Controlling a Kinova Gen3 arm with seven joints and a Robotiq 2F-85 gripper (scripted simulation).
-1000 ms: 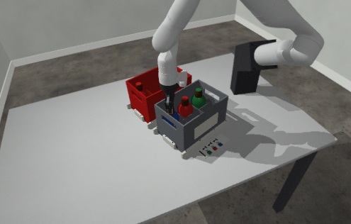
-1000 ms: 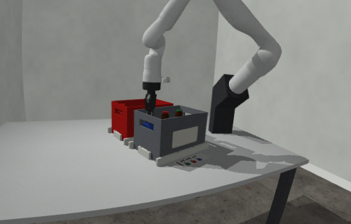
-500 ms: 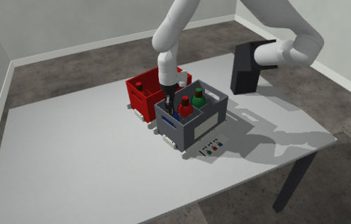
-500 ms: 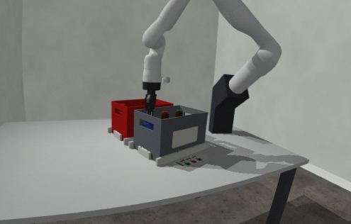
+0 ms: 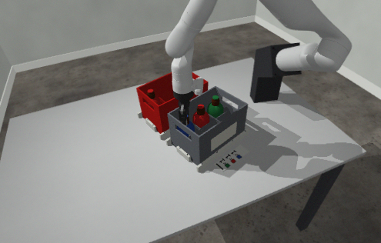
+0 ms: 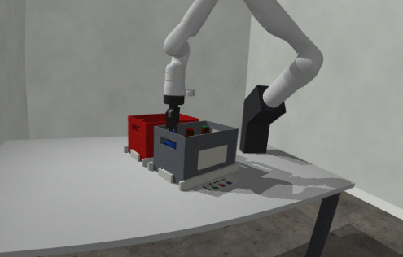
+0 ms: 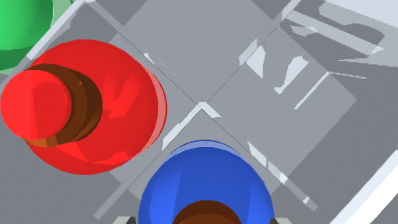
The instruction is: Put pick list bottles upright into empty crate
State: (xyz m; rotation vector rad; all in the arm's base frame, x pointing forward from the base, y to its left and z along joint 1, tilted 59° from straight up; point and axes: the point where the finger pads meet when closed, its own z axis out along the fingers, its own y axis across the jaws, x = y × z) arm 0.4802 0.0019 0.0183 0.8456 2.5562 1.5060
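On the white table (image 5: 71, 173), farthest left, stands the red crate (image 5: 149, 109), with one red-capped bottle (image 5: 151, 93) upright in its left rear compartment. Touching its right side is the gray crate (image 5: 205, 144), split by cross dividers into six compartments. The gripper (image 5: 183, 115) hangs straight down into the near-left compartment, its fingers parted around the neck of the blue-labelled bottle (image 7: 207, 185) and not clamping it; the bottle stands upright on the crate floor. To its right, the red-labelled bottle (image 5: 201, 116) stands upright in the next compartment, and just beyond it the green-labelled bottle (image 5: 215, 107) stands upright in the rear compartment. Two other compartments, seen in the wrist view, show only bare gray floor. In front of the gray crate's right corner lies the pick list (image 5: 230, 158), a paper strip with green, red and blue dots. Farther right, at the table's back edge, sits the arm's dark pedestal (image 5: 263, 90).
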